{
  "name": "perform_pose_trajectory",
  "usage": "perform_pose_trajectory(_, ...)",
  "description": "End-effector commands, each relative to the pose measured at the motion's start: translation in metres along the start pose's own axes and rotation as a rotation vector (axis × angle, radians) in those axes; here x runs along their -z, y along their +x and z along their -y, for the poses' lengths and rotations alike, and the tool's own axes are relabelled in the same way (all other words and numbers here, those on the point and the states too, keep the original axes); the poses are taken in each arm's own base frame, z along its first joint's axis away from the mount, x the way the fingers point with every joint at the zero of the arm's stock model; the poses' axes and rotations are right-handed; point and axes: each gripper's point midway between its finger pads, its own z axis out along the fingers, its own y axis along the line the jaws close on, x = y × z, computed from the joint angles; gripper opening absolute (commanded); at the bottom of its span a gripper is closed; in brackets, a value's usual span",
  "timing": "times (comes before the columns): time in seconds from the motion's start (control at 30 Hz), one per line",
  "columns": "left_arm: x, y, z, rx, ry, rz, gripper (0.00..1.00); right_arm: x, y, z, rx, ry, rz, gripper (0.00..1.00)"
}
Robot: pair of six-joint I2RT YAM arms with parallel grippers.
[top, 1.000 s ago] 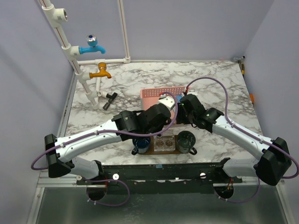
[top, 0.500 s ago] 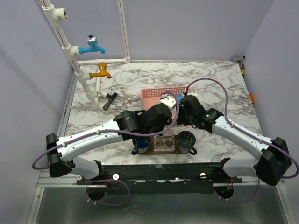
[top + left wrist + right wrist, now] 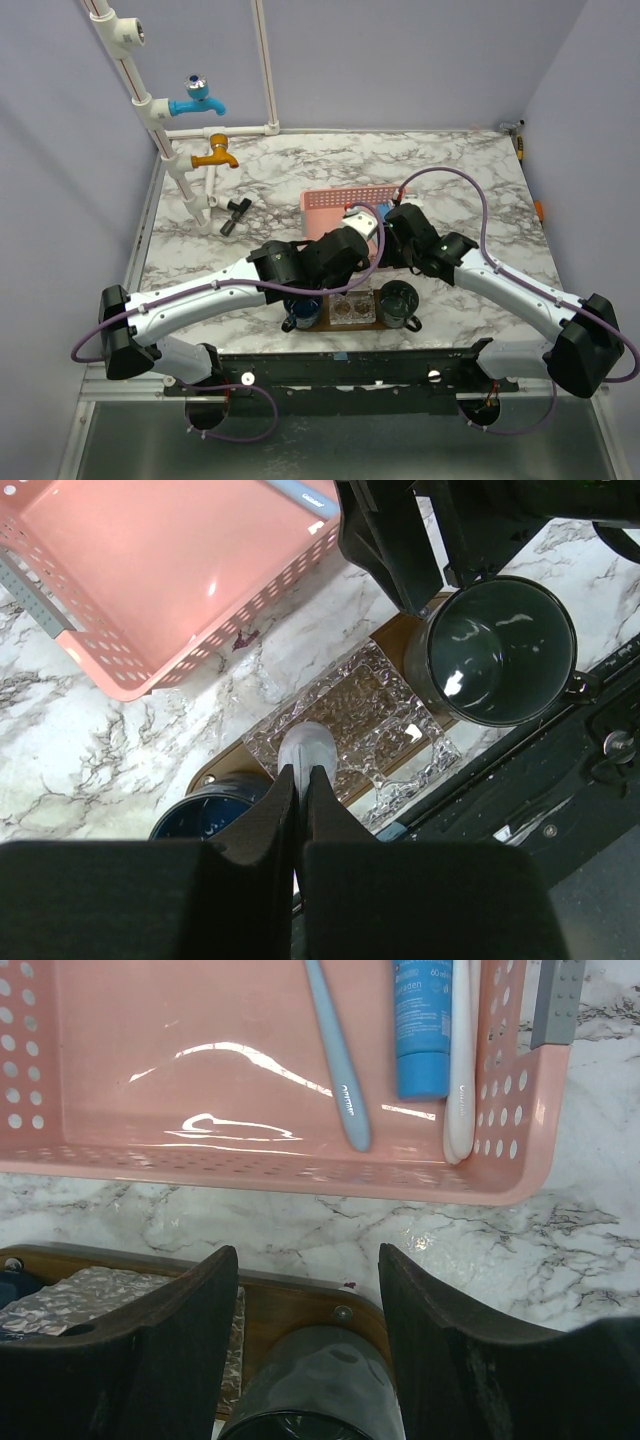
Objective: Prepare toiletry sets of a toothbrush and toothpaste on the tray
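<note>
Arms close together beside the basket (image 3: 340, 193)
The left arm (image 3: 210, 290) sinks slightly, its gripper no nearer the right arm (image 3: 500, 280). The right arm's wrist has stayed still by the basket's near right corner.

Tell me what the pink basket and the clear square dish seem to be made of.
The pink slotted basket looks like glossy moulded plastic: bright glare, rows of holes in its walls. The clear square dish seems pressed glass or clear plastic: see-through, bumpy, glinting.
</note>
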Motion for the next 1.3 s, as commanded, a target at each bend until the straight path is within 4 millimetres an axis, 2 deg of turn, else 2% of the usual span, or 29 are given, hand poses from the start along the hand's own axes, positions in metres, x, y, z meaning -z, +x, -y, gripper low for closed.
perform_pose_trajectory(0.0, -0.004, -0.003, 0.002, 0.023, 0.008, 0.024, 0.00, -0.003, 0.004, -0.002, -0.016, -0.013, -0.008, 0.62)
perform_pose_trajectory(0.37, -0.014, 0.015, -0.005, 0.023, -0.021, 0.003, 0.00, -0.004, 0.004, -0.003, -0.016, -0.017, -0.015, 0.62)
perform_pose_trajectory(1.27, -0.030, 0.027, -0.005, 0.008, -0.026, -0.006, 0.00, -0.007, 0.009, -0.003, -0.021, -0.017, -0.025, 0.62)
